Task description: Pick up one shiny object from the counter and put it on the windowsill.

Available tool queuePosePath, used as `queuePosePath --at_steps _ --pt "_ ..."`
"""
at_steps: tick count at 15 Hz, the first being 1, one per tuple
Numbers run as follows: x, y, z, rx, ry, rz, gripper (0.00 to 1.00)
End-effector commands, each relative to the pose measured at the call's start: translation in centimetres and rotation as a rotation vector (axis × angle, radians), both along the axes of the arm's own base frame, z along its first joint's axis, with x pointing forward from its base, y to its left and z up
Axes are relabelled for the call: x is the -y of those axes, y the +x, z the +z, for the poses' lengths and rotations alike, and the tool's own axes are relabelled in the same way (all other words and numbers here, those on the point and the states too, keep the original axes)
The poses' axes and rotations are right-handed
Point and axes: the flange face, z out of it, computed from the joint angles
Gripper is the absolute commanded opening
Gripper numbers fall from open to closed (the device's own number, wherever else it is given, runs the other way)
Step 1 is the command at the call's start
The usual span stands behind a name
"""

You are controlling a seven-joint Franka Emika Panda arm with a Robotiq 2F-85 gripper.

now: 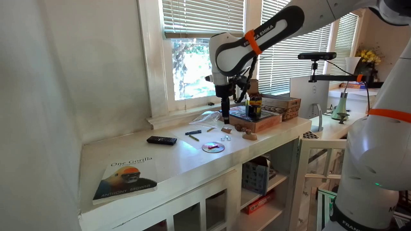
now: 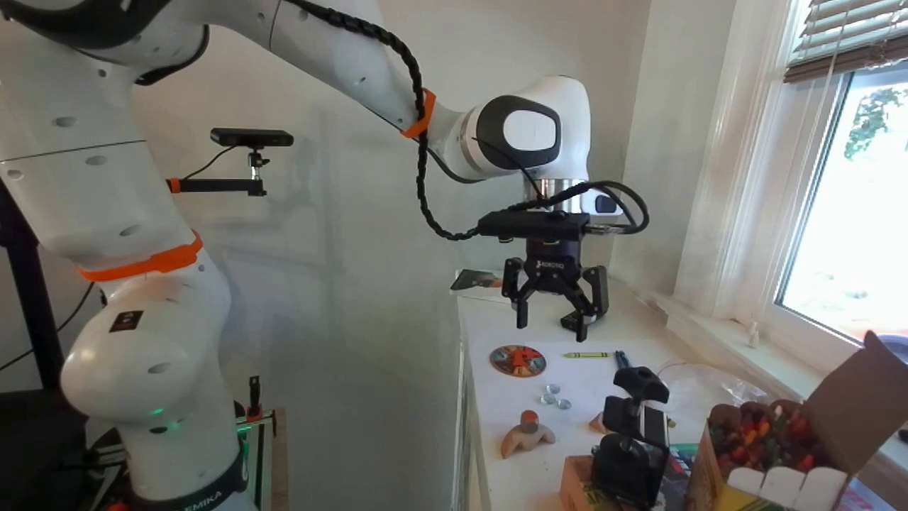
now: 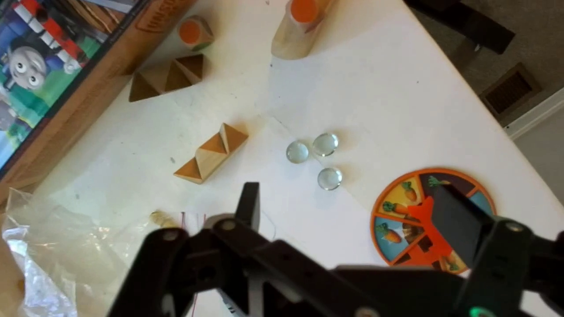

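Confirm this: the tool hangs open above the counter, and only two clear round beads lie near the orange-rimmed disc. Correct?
The count is wrong: the wrist view shows three clear round beads, not two. The rest holds: they lie near the orange-rimmed disc, and the tool hangs open above the counter.

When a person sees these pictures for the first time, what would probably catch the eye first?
Probably the big white robot arm, its open gripper hanging above the counter. Next, perhaps the carrot-picture disc lying there, beside three shiny clear pebbles. The gorilla book at the counter's walled end may also stand out.
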Motion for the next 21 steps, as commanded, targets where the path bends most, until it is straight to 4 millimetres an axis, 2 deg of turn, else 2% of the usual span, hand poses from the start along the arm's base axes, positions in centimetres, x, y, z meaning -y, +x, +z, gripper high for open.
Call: queuePosePath --at_steps 1,4,13,17,18,20,21 --pt "0.0 0.0 -0.1 -0.001 0.001 0.003 1.0" --pt "0.3 0.0 -0.3 0.014 0.007 0.016 1.0" --pt "1.3 2.3 -5.0 0.076 0.027 0.107 1.0" --pt "0.4 3.0 -6.9 0.031 0.029 0.146 1.0" --pt "0.1 3.0 -7.3 0.019 0.025 0.153 0.95" --pt "-0.1 3.1 -7.9 0.005 0.022 0.151 0.73" --pt "-0.2 3.1 -8.1 0.0 0.024 0.155 0.7"
